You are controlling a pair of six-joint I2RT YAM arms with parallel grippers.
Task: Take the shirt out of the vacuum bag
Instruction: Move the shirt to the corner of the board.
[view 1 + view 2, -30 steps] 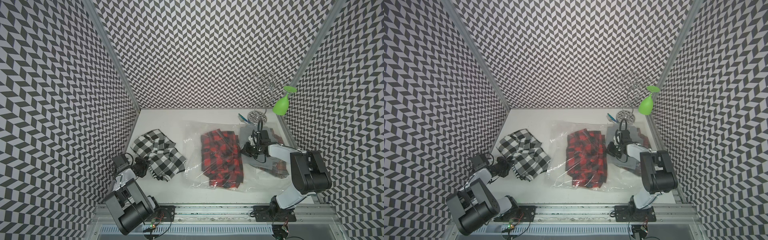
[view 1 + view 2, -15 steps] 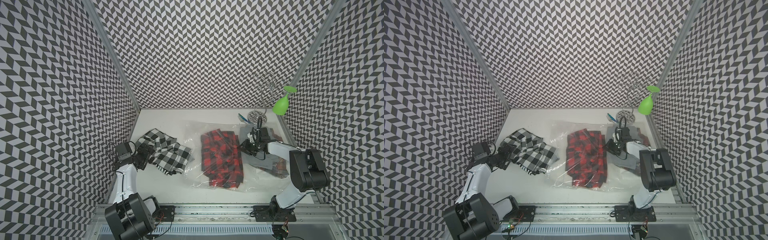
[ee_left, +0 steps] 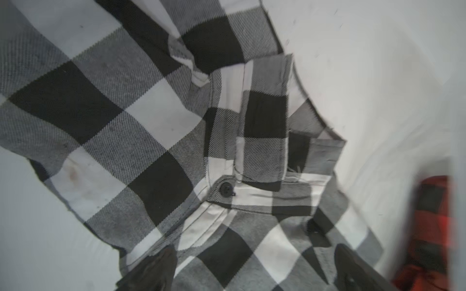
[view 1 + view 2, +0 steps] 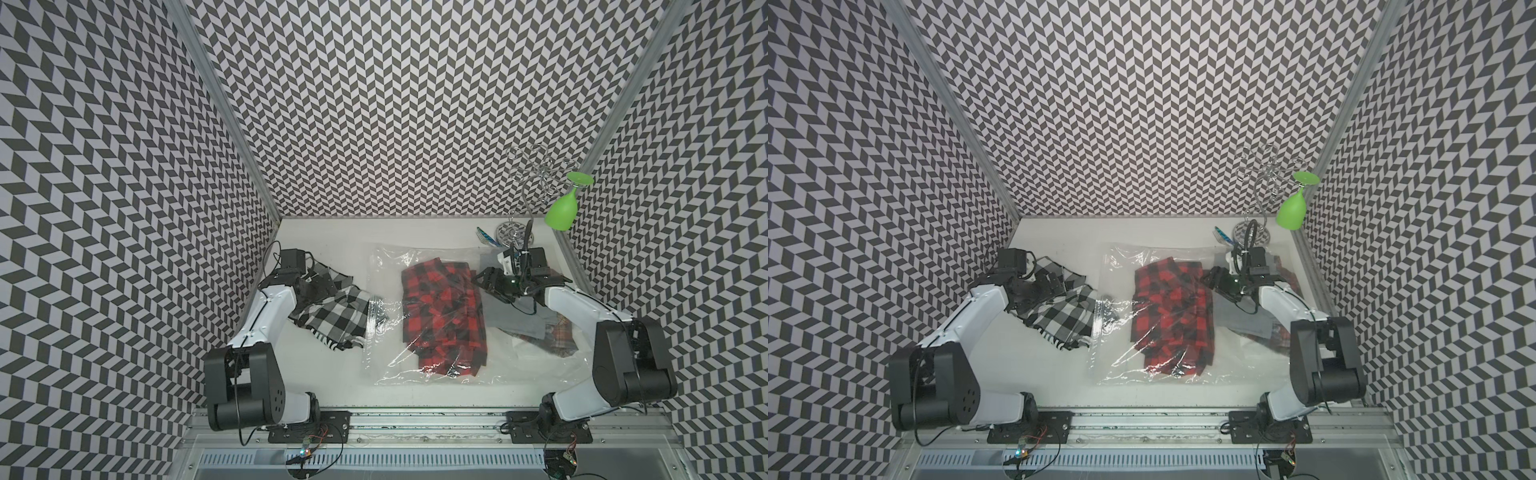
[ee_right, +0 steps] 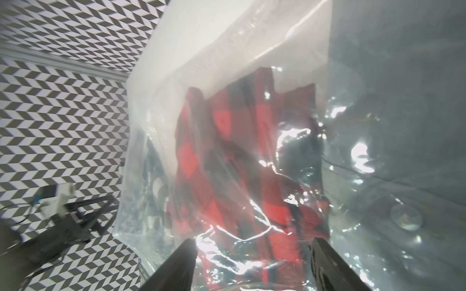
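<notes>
Two checked shirts show in both top views. A black-and-white shirt (image 4: 332, 311) lies on the table (image 4: 332, 237), outside the vacuum bag (image 4: 388, 266) and just beside it, while a red shirt (image 4: 442, 316) sits inside. The left gripper (image 3: 254, 262) hangs over the black-and-white shirt, fingers spread wide, gripping nothing. The right gripper (image 5: 253, 243) stands parted over the bag's film, perhaps touching it; blur hides that.

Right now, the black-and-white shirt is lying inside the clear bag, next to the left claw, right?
No. The black-and-white shirt lies outside the vacuum bag, beside it, next to the left claw. Both top views show it; the red checked shirt is the one inside.
</notes>
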